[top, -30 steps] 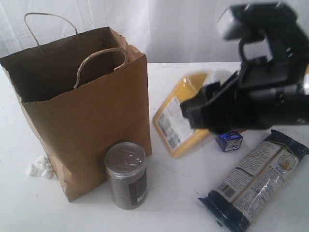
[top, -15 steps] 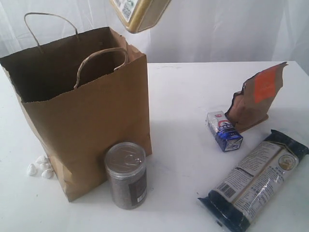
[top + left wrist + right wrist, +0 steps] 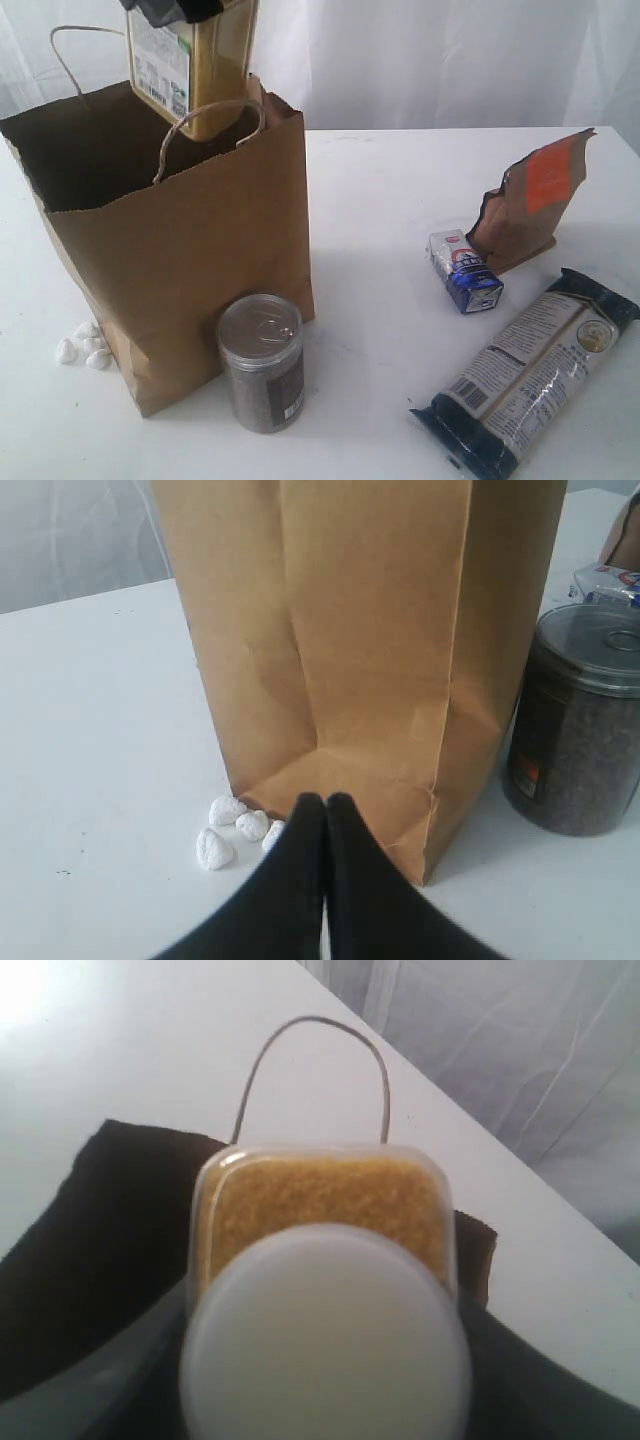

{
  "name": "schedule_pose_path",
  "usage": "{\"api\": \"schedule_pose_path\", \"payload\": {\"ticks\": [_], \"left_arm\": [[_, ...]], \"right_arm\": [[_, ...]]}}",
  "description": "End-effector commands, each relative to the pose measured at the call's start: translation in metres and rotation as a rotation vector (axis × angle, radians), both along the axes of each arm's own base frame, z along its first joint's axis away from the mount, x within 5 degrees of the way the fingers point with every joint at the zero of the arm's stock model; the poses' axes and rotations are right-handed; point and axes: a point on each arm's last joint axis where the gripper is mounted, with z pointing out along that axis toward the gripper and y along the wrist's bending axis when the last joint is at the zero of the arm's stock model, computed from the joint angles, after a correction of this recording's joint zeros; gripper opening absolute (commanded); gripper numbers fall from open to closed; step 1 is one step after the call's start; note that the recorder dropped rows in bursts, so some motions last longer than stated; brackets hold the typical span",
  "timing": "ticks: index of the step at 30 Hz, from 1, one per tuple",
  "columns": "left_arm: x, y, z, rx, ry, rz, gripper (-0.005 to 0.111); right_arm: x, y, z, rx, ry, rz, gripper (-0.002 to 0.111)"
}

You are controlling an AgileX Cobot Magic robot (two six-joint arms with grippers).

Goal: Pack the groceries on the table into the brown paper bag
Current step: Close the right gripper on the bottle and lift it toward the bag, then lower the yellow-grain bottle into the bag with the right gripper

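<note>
The right arm's jaws pinch the white-capped clear bottle of yellow grain [image 3: 205, 70], which hangs upright over the open mouth of the tall brown paper bag [image 3: 190, 250]. The left arm's jaws are pressed together, low over the white counter [image 3: 380, 180] at the bag's foot, beside some small white pebbles [image 3: 235, 825].

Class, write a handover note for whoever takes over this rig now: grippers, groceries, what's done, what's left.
Left gripper: shut, empty, low by the tall brown paper bag.
Right gripper: holds the white-capped yellow-grain bottle over the bag's mouth.
On the white table: silver pull-tab can before the bag; small blue-white carton, brown orange-labelled pouch, long dark-blue packet further right.
Done: bottle lifted over bag. Left: lower, release, pack those four. Bag's inside unseen.
</note>
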Motion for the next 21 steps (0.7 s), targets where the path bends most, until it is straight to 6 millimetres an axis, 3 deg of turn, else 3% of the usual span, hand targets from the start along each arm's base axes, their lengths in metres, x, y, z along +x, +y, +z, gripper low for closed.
{"api": "schedule_pose_path", "payload": {"ticks": [1, 8, 21], "left_arm": [[0.0, 0.0, -0.001, -0.006, 0.002, -0.004, 0.0], [0.0, 0.0, -0.001, -0.006, 0.002, -0.004, 0.0], [0.0, 0.0, -0.001, -0.006, 0.002, -0.004, 0.0]], "right_arm": [[0.014, 0.007, -0.006, -0.043, -0.05, -0.009, 0.0], [0.032, 0.021, -0.046, -0.168, 0.026, -0.01, 0.0], [0.049, 0.034, -0.085, -0.203, 0.14, -0.067, 0.0]]}}
